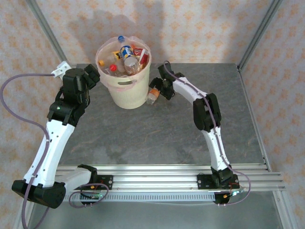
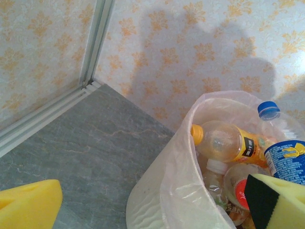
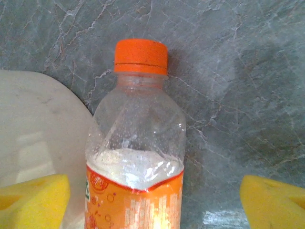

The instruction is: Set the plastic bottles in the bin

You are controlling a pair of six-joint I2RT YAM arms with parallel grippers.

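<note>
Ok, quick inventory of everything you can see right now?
bin: one, pale translucent cream, far side of table, left of middle.
bottles in bin: several, piled so exact count unclear; clear, with blue, orange and red caps.
loose bottle: one, clear, orange cap and label, on table beside bin's right side.
table: one, grey marbled.
left pincer: one, yellow pads, open, at bin's left rim.
right pincer: one, yellow pads, open around loose bottle.

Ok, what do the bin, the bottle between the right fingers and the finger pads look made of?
The bin looks like thin translucent plastic, pale cream: light glows through its wall. The bottle is clear plastic, glossy and creased, with an orange cap and printed label. The pads seem to be yellow foam, matte and soft-edged.
</note>
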